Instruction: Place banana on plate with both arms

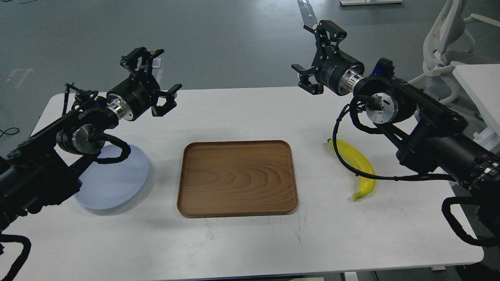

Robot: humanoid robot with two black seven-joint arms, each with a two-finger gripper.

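Observation:
The yellow banana (357,166) lies on the white table at the right, partly crossed by a black cable of my right arm. The pale blue-grey plate (117,181) lies at the left, its left side hidden under my left arm. My left gripper (154,78) is open and empty, held high above the table's far left, beyond the plate. My right gripper (314,58) is open and empty, high above the table's far edge, up and left of the banana.
A rectangular brown wooden tray (236,177) lies in the middle of the white table (250,242), between plate and banana. A white chair (445,43) and another white table edge (480,86) stand at the far right.

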